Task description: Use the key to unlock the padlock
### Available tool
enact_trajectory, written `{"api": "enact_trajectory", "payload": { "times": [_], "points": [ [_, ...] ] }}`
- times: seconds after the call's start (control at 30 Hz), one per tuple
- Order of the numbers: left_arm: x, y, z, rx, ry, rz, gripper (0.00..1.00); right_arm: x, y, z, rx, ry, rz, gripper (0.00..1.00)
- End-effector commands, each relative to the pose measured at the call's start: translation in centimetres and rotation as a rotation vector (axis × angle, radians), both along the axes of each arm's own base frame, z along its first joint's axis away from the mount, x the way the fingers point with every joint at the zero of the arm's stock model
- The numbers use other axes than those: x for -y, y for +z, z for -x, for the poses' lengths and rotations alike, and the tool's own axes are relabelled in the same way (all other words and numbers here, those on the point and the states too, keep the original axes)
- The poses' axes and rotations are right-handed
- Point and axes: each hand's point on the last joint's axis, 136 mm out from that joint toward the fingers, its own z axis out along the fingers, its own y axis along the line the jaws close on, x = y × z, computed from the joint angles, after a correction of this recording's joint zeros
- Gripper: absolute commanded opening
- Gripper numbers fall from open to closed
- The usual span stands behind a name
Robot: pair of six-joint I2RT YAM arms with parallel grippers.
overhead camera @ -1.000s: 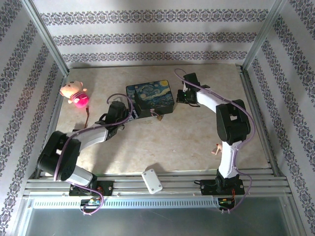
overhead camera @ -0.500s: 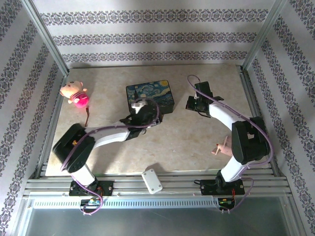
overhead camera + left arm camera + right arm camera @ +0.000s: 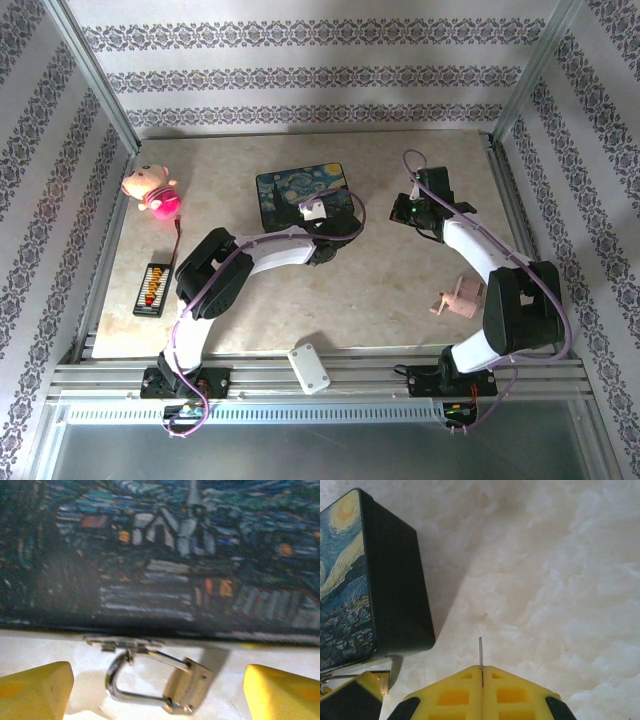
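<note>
Wide spread on the left tool [image 3: 157,694]: its yellow fingertips [image 3: 35,690] sat at the two lower corners of the left wrist view, with the padlock [image 3: 189,686] between them and touching neither.

The padlock lay on the marble surface [image 3: 235,662] right at the foot of the tin [image 3: 165,555], below its front wall. Its thin silvery shackle [image 3: 117,677] was hooked through the small hasp [image 3: 124,642] at the tin's bottom edge. The body lay tilted, off to the right of the hasp, and threw a shadow on the surface. The shackle looked seated in the body, but the frame was soft there, so I couldn't tell for sure.

From above, the left arm [image 3: 275,255] reached across the surface to the tin's front right corner.

Jaws of the right tool [image 3: 481,672] were pressed together, pinching the key [image 3: 480,652]. Just a thin metal edge stuck out of the seam between the yellow fingers. It pointed out over bare marble, with the tin off to its left and not touching. In the top view the right tool sat near the tin's right side, a gap of bare surface between them.

Other items:
- pink toy [image 3: 150,190] near the rear left of the surface
- small abacus-like strip [image 3: 155,290] by the left edge
- white box [image 3: 308,368] on the front rail
- pinkish object [image 3: 452,298] just beside the right arm [image 3: 475,245]
</note>
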Motion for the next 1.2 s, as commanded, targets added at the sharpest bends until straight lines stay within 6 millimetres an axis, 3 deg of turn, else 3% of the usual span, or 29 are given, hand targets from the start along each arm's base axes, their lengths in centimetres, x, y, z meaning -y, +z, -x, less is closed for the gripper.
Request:
{"api": "enact_trajectory", "payload": {
  "times": [0.0, 0.2, 0.37, 0.53, 0.63, 0.87, 1.0, 1.17],
  "points": [
    [-2.1, 0.7, 1.0, -0.004, 0.065, -0.142, 0.85, -1.6, -0.4, 0.3, -0.01, 0.086, -0.052, 0.0],
    [-3.0, 1.3, 2.0, -0.019, 0.051, -0.18, 0.77, -2.2, -1.4, 0.3, -0.016, 0.102, -0.097, 0.0],
    [-5.4, 0.6, 4.9, -0.065, 0.07, -0.195, 0.76, -2.0, -0.6, 0.4, 0.006, 0.109, -0.11, 0.0],
    [-6.3, 0.9, 6.2, -0.071, 0.077, -0.173, 0.76, -1.9, 0.5, 0.7, 0.037, 0.113, -0.109, 0.0],
    [-5.2, 1.4, 5.7, -0.051, 0.042, -0.15, 0.77, -1.7, 1.1, 0.8, 0.055, 0.111, -0.106, 0.0],
    [0.0, 1.5, 3.8, -0.04, -0.098, -0.034, 0.77, -1.2, 2.2, 1.0, 0.088, 0.099, -0.084, 0.0],
    [0.8, 1.0, 2.8, -0.037, -0.149, -0.043, 0.73, -1.2, 2.6, 1.2, 0.095, 0.098, -0.088, 0.0],
    [0.3, -0.1, 2.3, -0.097, -0.217, -0.009, 0.71, -0.9, 3.3, 2.0, 0.11, 0.096, -0.069, 0.0]
  ]
}}
